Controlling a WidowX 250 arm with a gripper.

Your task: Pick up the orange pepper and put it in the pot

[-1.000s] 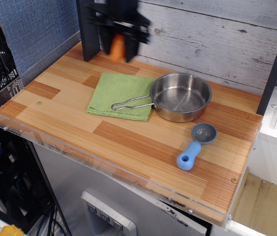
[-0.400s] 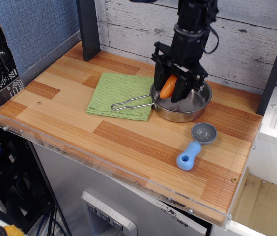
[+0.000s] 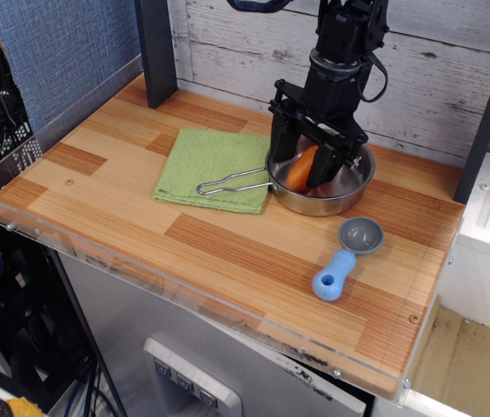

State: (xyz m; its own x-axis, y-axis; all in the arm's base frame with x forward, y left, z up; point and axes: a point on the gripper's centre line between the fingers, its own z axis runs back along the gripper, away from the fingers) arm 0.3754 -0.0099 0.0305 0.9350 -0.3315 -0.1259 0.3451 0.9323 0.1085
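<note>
The orange pepper (image 3: 301,170) sits tilted between my gripper's fingers, its lower end down inside the pot. The pot (image 3: 356,182) is a shiny steel pan at the back right of the wooden table, with its wire handle (image 3: 230,183) pointing left over a green cloth. My gripper (image 3: 307,172) hangs straight down over the left half of the pot, and its black fingers (image 3: 280,152) are opening to let go of the pepper. I cannot tell whether the pepper touches the pot's floor.
A green cloth (image 3: 206,163) lies left of the pot. A grey-and-blue scoop (image 3: 347,257) lies in front of the pot to the right. A dark post (image 3: 156,52) stands at the back left. A clear plastic rim (image 3: 71,248) edges the table front.
My gripper carried the pepper from the back left, near the dark post, to above the pot. It has since lowered, so the pepper is deeper in the pot.
</note>
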